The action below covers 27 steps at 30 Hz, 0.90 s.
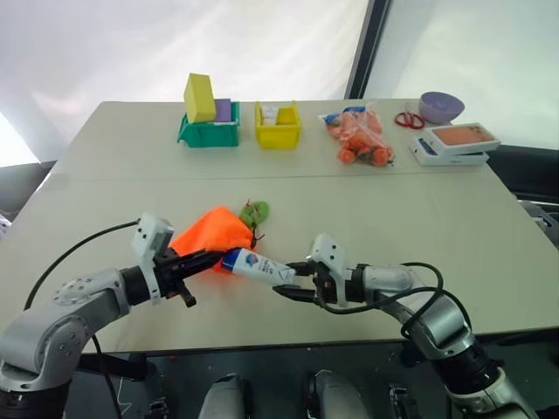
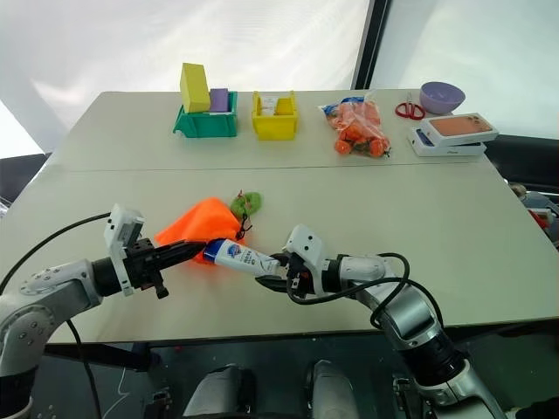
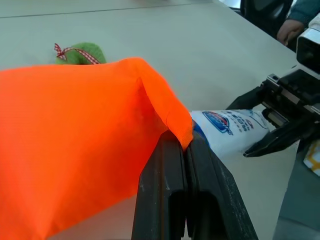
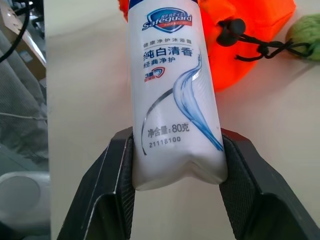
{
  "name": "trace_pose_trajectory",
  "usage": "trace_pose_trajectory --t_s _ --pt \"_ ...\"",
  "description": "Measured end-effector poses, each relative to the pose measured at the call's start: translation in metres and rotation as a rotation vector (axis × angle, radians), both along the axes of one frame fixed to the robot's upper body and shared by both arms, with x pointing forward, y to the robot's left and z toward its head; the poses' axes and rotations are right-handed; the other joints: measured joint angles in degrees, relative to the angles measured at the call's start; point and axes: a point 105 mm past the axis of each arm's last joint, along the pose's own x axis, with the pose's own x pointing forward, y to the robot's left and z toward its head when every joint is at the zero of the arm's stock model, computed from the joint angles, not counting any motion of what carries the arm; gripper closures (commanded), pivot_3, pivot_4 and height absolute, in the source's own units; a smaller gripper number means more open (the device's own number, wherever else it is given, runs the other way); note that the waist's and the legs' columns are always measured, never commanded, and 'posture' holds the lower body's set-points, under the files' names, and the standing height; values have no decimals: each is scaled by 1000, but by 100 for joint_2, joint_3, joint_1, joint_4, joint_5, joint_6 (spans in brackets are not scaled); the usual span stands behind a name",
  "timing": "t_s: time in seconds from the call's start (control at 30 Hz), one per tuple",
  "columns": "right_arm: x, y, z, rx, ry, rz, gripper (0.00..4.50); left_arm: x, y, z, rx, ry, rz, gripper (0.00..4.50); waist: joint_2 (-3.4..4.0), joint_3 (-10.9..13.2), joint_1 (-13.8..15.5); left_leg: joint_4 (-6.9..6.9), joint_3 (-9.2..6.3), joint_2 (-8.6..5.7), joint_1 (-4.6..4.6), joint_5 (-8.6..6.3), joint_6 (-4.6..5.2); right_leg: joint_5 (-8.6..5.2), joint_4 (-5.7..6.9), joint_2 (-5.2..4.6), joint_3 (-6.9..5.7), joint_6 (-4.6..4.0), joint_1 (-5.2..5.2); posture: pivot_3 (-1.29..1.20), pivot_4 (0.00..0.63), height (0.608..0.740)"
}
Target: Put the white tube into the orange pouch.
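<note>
Pinching the orange pouch (image 1: 212, 232), left gripper (image 1: 203, 260) is closed; right gripper (image 1: 293, 281) clamps the white tube (image 1: 258, 266).

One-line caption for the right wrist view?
Right end effector grips the white tube by its crimped end, cap toward the orange pouch.

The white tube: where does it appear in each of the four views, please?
Left eye view: white tube, lower centre, right of the orange pouch.
Right eye view: lower centre.
Left wrist view: beyond the pouch's edge.
Right wrist view: centre, between the fingers.
Shared landmark: the orange pouch.
</note>
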Motion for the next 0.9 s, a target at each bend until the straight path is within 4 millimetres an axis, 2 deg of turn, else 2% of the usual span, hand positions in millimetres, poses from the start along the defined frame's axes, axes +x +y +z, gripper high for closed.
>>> trace_pose_trajectory --t_s 0.33,0.47,0.63,0.9 --pt "9 10 0 -116 -52 -18 2385 -6 -24 -13 24 27 -100 4500 0 0 -23 -1 1 1 0 1 0 1 2 0 0 -1 0 0 150 740" --pt "12 31 8 -118 -88 -16 2385 -11 -37 -12 23 20 -148 4500 0 0 -33 -1 3 2 -1 1 0 1 7 2 1 -1 1 0 150 740" --pt "22 56 17 -127 -131 -30 2385 -12 -39 -11 24 16 -155 4500 0 0 -38 0 3 2 -1 2 -1 2 8 6 0 0 -3 0 150 740" --pt "42 82 10 -191 -178 -64 2385 -17 -35 -19 37 48 -151 4500 2 1 -44 0 7 -1 -1 3 -1 2 9 6 0 0 -2 0 150 740"
